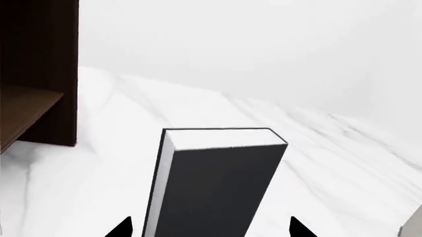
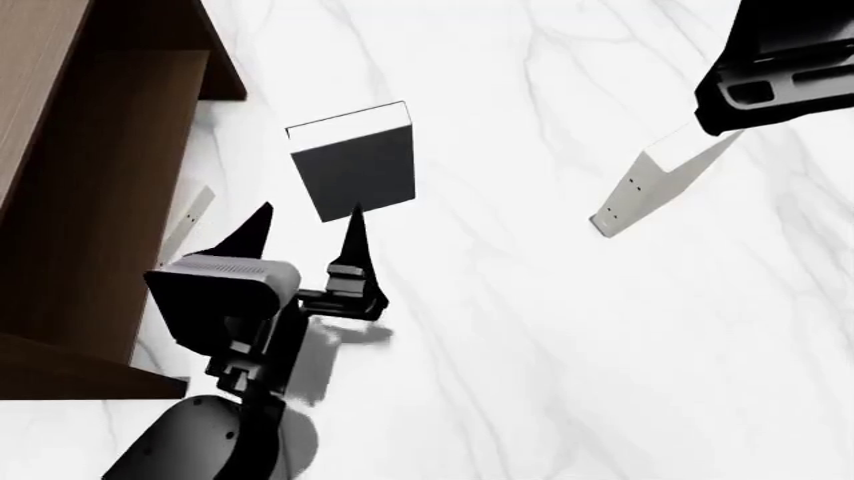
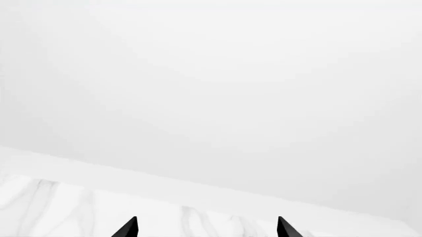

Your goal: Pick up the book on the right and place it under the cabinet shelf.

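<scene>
White marble table seen from the head camera. Pale book stands upright, well to the right of the black-covered book, just below the right gripper, whose fingers are spread and empty. Left gripper, fingers apart, faces the black-covered book; cabinet shelf further left

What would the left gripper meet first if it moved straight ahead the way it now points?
Most likely the black book. It stands upright directly ahead of the left gripper, centred between the open jaws in the left wrist view. Beyond it lies only the marble tabletop. The gap is hard to judge.
</scene>
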`<state>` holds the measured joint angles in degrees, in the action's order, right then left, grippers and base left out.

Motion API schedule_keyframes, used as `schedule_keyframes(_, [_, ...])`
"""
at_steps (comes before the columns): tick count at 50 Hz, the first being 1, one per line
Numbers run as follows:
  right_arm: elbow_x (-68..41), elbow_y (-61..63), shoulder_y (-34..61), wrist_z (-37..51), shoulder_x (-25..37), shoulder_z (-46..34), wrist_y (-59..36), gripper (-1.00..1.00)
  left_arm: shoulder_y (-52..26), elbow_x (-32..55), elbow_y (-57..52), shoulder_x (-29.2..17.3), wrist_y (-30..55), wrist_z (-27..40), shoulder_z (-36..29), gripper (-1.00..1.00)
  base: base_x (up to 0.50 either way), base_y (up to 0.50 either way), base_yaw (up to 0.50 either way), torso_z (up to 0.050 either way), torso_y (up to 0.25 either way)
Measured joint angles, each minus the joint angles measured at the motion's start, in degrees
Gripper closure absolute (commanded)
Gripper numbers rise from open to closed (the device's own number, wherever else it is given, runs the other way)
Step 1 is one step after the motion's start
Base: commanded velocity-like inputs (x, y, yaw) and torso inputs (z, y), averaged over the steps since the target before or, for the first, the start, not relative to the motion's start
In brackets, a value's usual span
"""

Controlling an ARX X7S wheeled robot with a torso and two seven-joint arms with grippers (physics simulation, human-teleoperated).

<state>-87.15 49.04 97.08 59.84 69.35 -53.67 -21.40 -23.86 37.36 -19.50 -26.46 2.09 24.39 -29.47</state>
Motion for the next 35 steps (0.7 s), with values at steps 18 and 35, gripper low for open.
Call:
schedule_keyframes(18, [1.3,0.3,-2.1,0.1,0.4,-0.1,1.4,-1.00,-4.9,-6.0,-11.8,-3.5,5.6,4.3,-1.4,-1.00,0.00,0.00,0.00,0.000,0.000])
schedule_keyframes(35, [2.7,0.8,-4.5,0.0,1.4,-0.1,3.4,-1.00,-8.8,-7.5,-17.9,-4.9,10.2,6.8,-1.6,-1.00,0.00,0.00,0.00,0.000,0.108])
